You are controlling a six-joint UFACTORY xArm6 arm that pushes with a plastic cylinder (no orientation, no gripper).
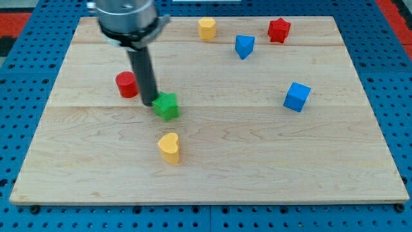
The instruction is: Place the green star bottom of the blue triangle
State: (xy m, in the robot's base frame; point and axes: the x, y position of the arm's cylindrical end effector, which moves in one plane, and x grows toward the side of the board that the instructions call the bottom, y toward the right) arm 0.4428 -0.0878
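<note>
My tip point(148, 103) touches the green star point(167, 106) on its left edge; the rod carries no claw. The blue triangle point(244, 46) lies well apart toward the view's upper right.

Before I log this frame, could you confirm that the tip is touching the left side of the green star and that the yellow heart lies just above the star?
One detail is off. In the camera view my tip does sit at the left side of the green star, apparently touching it, but the yellow heart lies below the star, towards the view's bottom, not above it.
</note>
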